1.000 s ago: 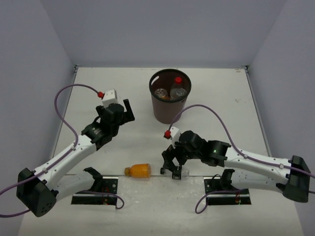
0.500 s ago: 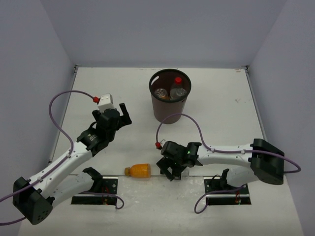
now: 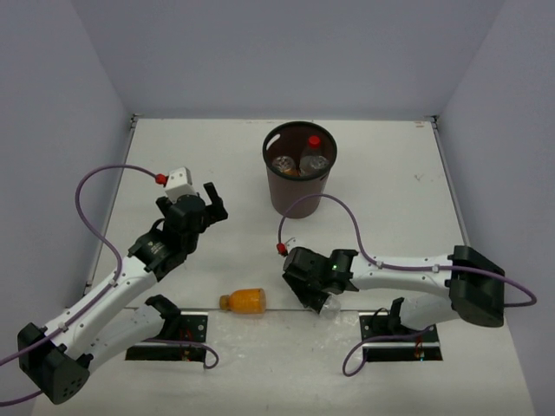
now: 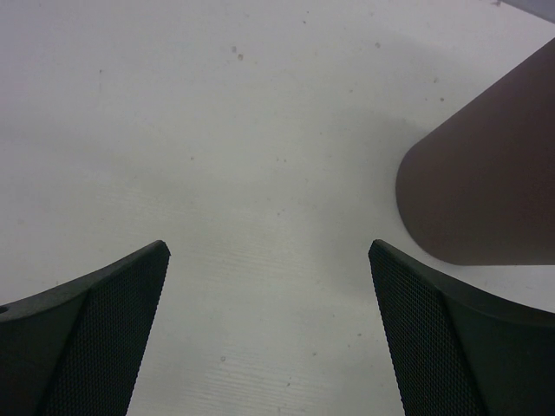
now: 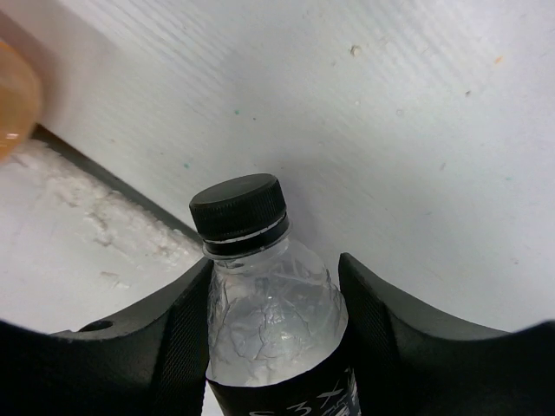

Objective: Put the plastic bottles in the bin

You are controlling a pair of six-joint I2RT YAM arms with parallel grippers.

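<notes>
My right gripper (image 3: 316, 297) is shut on the short black-capped bottle (image 5: 273, 325), low over the table near the front edge. Its fingers press both sides of the crinkled clear body, and the cap (image 5: 238, 208) sticks out past the tips. A stubby orange bottle (image 3: 245, 300) lies on its side just left of it, showing as an orange blur (image 5: 13, 100) in the right wrist view. The dark brown bin (image 3: 299, 201) stands at the far middle with a red-capped bottle (image 3: 314, 152) and another bottle (image 3: 284, 163) inside. My left gripper (image 3: 208, 198) hangs open and empty left of the bin (image 4: 486, 191).
Two black base plates (image 3: 169, 334) (image 3: 403, 340) sit at the near edge. Purple cables loop over both arms, the right one (image 3: 334, 201) close to the bin's near side. Grey walls close in the table on the left, the right and the far side.
My right gripper has shut on the black-capped bottle and turned slightly. The left arm has drawn back to the left, away from the bin, still open.
</notes>
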